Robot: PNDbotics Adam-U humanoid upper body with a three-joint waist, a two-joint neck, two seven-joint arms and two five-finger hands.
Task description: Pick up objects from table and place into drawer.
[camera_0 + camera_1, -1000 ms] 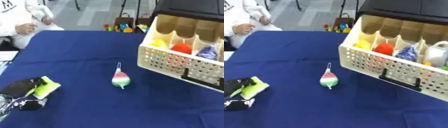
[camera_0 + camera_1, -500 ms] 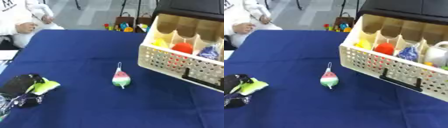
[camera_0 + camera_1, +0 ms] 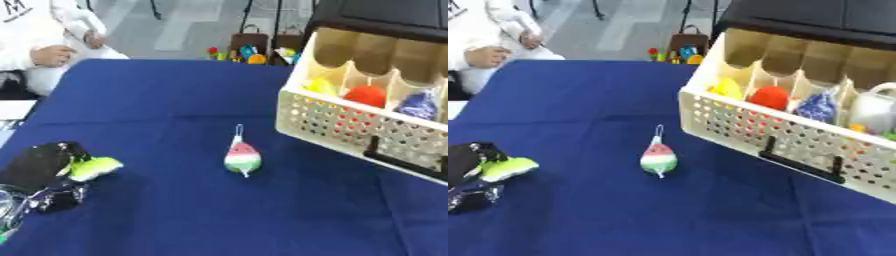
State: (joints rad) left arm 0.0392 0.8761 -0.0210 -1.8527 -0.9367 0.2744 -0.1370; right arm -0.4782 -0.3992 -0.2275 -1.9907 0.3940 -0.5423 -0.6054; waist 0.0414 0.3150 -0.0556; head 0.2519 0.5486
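Blue cloth covers the bench (image 3: 175,100), which fills most of both eye views and lies slightly askew. Near its middle rests a small watermelon-slice toy (image 3: 242,159), pink and green with a thin loop at its top, lying flat on the cloth and touched by nothing.

To the right of the watermelon toy, well apart from it, stands the cream drawer (image 3: 798,145), pulled out from a dark cabinet (image 3: 815,17). Its front wall is perforated and carries a black handle (image 3: 798,162). Dividers split it into compartments: a yellow object (image 3: 728,89) sits in the one nearest the watermelon toy, a red ball (image 3: 770,97) in the next, a blue patterned object (image 3: 817,107) beyond that, and a white rounded object (image 3: 874,111) farthest off.

To the left of the watermelon toy, near the bench's edge, the robot's left hand (image 3: 39,167) shows as a black shape with its fingers curled round a lime-green object (image 3: 94,167), which sticks out toward the toy. Just below the hand lies something dark and shiny (image 3: 57,197) that cannot be made out. The right hand shows in neither view.
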